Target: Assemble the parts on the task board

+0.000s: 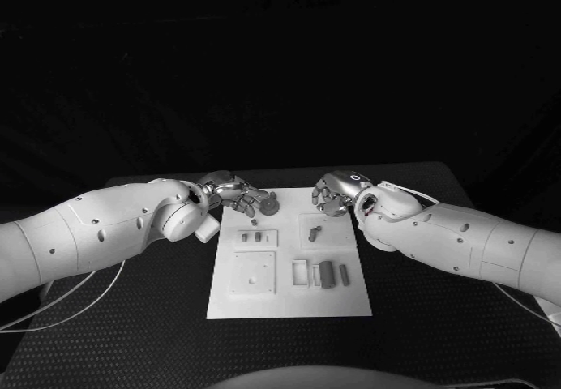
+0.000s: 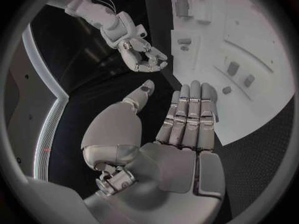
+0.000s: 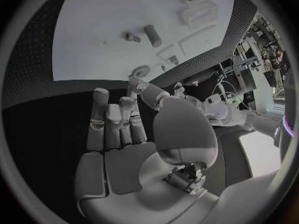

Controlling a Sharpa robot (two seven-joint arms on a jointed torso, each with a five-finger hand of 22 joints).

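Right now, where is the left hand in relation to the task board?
In the head view, the left hand hovers at the task board's far left corner, opposite the right hand at the far right corner.

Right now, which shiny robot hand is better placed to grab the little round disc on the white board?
Probably the left hand. The small round grey disc lies at the far edge of the white task board, right beside that hand's fingers. The right hand hovers open at the opposite far corner, farther from the disc.

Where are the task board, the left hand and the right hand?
task board point(image 1: 289, 304): head view, bare part of the white plate near its front edge.
left hand point(image 1: 240, 197): head view, middle of the silver hand.
right hand point(image 1: 336, 195): head view, middle of the silver hand.
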